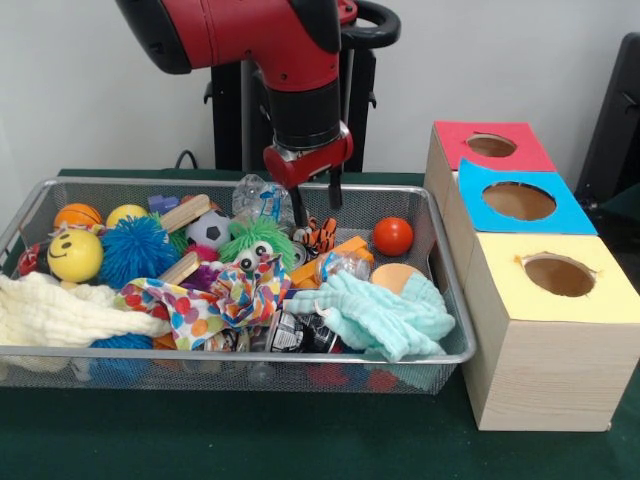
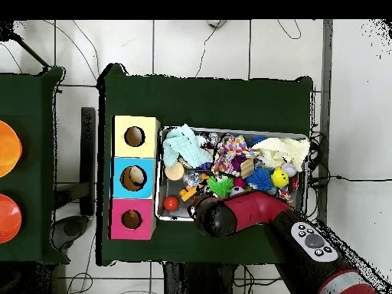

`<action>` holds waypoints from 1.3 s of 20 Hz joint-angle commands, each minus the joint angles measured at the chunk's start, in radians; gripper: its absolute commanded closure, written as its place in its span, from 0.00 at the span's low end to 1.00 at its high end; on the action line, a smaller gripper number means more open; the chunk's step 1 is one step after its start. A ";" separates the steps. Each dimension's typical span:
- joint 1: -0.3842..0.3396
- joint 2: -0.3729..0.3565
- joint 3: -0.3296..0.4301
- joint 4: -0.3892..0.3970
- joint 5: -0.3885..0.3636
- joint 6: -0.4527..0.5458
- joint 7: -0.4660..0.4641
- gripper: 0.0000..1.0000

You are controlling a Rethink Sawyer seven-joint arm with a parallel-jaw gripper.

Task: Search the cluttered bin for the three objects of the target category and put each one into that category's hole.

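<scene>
This looks like a robotics lab. A green-covered bench (image 2: pixel 230 99) stands on a pale tiled floor (image 2: pixel 199 50) strewn with loose cables (image 2: pixel 218 31), and a red robot arm (image 1: pixel 270 50) hangs before a bare white wall (image 1: pixel 80 90). A second green bench (image 2: pixel 31 99), seemingly another test station, sits beside it.

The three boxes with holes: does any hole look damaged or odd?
Yes. The yellow box's hole has a ragged, torn paper edge, while the blue box's hole and the red box's hole are cut cleanly. In the overhead view, something pale shows inside the blue one.
</scene>
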 commanded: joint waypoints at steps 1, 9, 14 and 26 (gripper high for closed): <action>0.014 0.021 0.037 -0.147 0.041 0.082 0.015 0.00; 0.018 0.022 0.032 -0.151 0.050 0.087 0.008 0.00; 0.013 0.023 0.032 -0.143 0.045 0.071 0.001 0.00; -0.032 -0.014 0.070 -0.105 0.072 0.100 -0.041 0.00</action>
